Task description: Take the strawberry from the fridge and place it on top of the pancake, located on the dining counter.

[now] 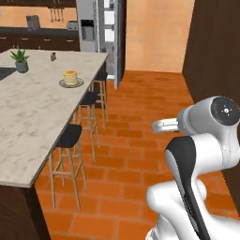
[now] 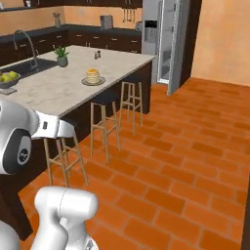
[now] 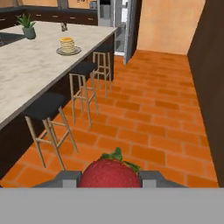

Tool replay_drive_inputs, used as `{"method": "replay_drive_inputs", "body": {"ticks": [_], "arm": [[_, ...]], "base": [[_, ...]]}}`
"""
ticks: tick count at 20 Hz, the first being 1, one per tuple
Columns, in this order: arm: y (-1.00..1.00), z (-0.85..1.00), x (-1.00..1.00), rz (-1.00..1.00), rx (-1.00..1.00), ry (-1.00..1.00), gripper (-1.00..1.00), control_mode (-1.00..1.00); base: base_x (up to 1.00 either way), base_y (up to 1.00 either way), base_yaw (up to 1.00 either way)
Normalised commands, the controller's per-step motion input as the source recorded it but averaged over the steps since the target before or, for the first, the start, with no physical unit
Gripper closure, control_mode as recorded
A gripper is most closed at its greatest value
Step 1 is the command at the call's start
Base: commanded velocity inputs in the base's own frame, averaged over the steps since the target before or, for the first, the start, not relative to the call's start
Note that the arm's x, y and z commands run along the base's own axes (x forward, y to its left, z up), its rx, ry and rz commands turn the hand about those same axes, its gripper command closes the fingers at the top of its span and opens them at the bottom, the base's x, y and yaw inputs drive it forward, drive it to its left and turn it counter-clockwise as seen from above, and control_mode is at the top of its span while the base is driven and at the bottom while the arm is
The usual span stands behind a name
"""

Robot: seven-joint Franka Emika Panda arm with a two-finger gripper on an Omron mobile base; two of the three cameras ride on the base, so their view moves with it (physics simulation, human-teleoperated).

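In the hand view a dark-red strawberry (image 3: 109, 171) with green leaves sits between the two fingertips, and my gripper (image 3: 110, 179) is shut on it, high over the orange tile floor. The pancake (image 1: 70, 77) (image 2: 93, 75) (image 3: 67, 44) rests on a round grey plate (image 1: 61, 84) near the stool-side edge of the dining counter (image 1: 33, 112) (image 2: 53, 90) (image 3: 26, 65), well ahead and to the left of my hand. Beyond the counter stands the grey fridge (image 1: 88, 28) (image 2: 150, 29) (image 3: 106, 9), with its right door (image 1: 119, 42) (image 2: 176, 49) swung open.
Three dark-seated bar stools (image 1: 69, 137) (image 2: 105, 97) (image 3: 46, 107) line the counter's floor side. A potted plant (image 1: 20, 60) and a small shaker (image 1: 53, 56) stand on the counter, with a sink faucet (image 2: 24, 39) and a bowl of apples (image 2: 7, 78). A dark wall (image 1: 215, 47) borders the right.
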Motion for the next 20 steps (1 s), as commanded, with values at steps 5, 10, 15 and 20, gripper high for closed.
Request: {"method": "replay_drive_inputs", "body": {"ticks": [5,10,15,20], "arm": [[0.00,0.00,0.00,0.00,0.00,0.00,1.00,1.00],[0.00,0.00,0.00,0.00,0.00,0.00,1.00,1.00],[0.00,0.00,0.00,0.00,0.00,0.00,1.00,1.00],[0.00,0.00,0.00,0.00,0.00,0.00,1.00,1.00]], "base": [[0.55,-0.64,0.57],[0.56,-0.67,0.56],[0.58,-0.77,0.51],[0.55,-0.90,0.44]]}}
